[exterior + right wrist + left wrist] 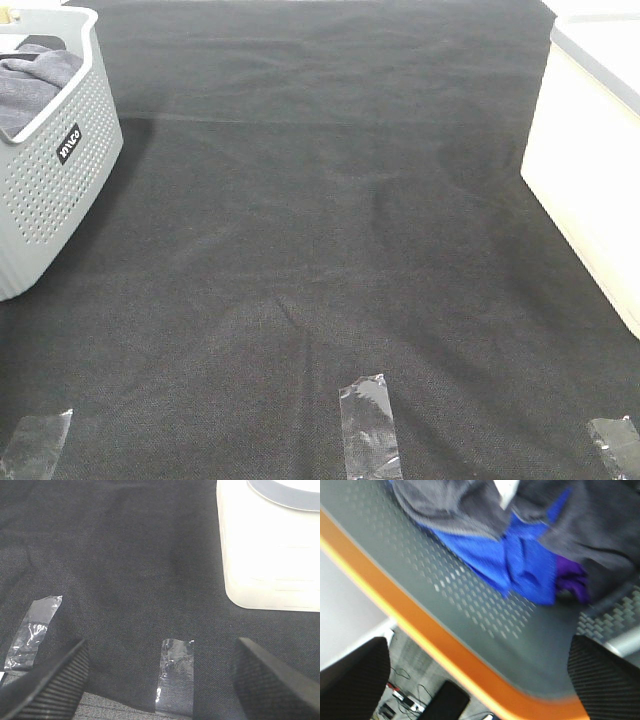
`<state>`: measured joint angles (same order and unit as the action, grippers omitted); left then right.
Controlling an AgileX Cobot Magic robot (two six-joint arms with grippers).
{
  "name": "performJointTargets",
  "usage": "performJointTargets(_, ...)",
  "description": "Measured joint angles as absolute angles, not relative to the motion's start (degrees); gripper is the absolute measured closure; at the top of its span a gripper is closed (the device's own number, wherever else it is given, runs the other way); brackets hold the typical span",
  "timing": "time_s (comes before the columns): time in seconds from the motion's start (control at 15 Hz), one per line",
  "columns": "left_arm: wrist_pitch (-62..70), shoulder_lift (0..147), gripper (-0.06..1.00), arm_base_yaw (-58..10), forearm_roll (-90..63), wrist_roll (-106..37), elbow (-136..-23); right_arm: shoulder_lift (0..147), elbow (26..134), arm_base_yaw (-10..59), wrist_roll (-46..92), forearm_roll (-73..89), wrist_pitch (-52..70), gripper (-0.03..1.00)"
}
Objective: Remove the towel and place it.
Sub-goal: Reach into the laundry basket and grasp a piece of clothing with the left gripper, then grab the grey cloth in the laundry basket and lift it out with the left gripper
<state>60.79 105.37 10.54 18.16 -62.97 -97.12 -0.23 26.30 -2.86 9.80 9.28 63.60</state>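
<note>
High view: a grey perforated basket (50, 190) is sitting at the left edge of a black-clothed table (320, 250), and the slate-grey towel (35, 80) is lying bunched inside the basket. No arm is showing here, so the removal looks not yet begun, with both the lift-out and the placing remaining. A white bin (590, 170) is standing well apart from the basket, across the table. Left wrist view, blurred: the left claw (477, 680) is hanging over the basket's rim, its jaws standing wide apart, gripping nothing and seemingly touching nothing. Inside the basket a small blue item (520, 565) is showing beneath the towel's folds. Right wrist view: the right claw (161, 660) is hovering over the table far from the basket, near the white bin and strips of clear tape (32, 625), jaws spread wide and empty.
</note>
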Motion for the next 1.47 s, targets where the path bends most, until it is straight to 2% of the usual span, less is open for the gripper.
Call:
performJointTargets(0.4,59.30,117.63,0.05,10.60,12.38,-66.12,-105.77,-0.23,26.30,-2.86,9.80,9.28,63.60,0.20)
performJointTargets(1.13,57.98,125.08,0.06,8.71,7.73,-67.49,-107.66,-0.23,26.30,-2.86,9.80,9.28,63.60,0.20)
performJointTargets(1.33,60.16,125.31,0.17,8.71,7.73,-67.32,-107.66,-0.23,26.30,-2.86,9.80,9.28,63.60,0.20)
performJointTargets(1.47,60.39,125.31,0.32,8.71,7.73,-67.32,-107.66,-0.23,26.30,-2.86,9.80,9.28,63.60,0.20)
